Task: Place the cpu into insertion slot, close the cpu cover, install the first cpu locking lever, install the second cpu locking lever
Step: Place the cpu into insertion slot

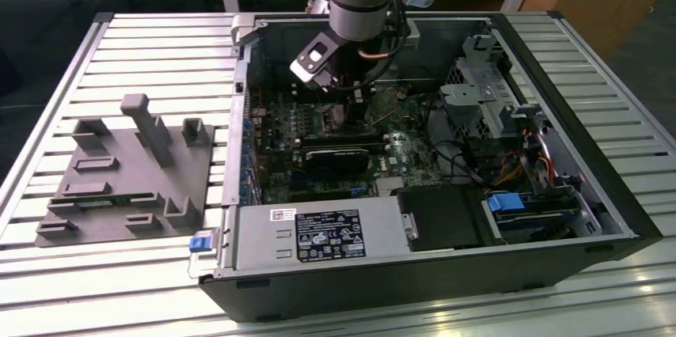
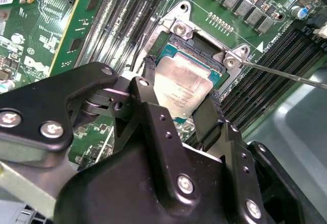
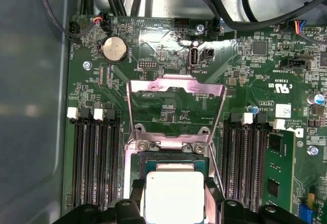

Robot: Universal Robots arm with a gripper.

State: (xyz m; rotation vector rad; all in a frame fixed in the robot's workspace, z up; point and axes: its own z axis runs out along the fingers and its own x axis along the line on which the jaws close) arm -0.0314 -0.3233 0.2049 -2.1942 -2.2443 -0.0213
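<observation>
The cpu (image 2: 181,89), a flat square chip with a silvery top, sits between my gripper (image 2: 182,95) fingers, directly over the open insertion slot (image 2: 204,45). The black fingers (image 2: 149,76) press on two opposite edges of the chip, so the gripper is shut on it. In the first wrist view the cpu (image 3: 173,193) is at the slot's frame (image 3: 171,146). The cpu cover (image 3: 176,86) stands swung open behind it. A thin locking lever (image 2: 286,73) sticks out beside the slot. The arm (image 1: 354,5) reaches down into the computer case.
Memory slots (image 3: 94,157) flank the slot on both sides. A black card (image 1: 338,159) lies across the board. The power supply (image 1: 317,234) and drive cage (image 1: 486,92) line the case walls. A grey fixture (image 1: 127,171) sits at the exterior view's left.
</observation>
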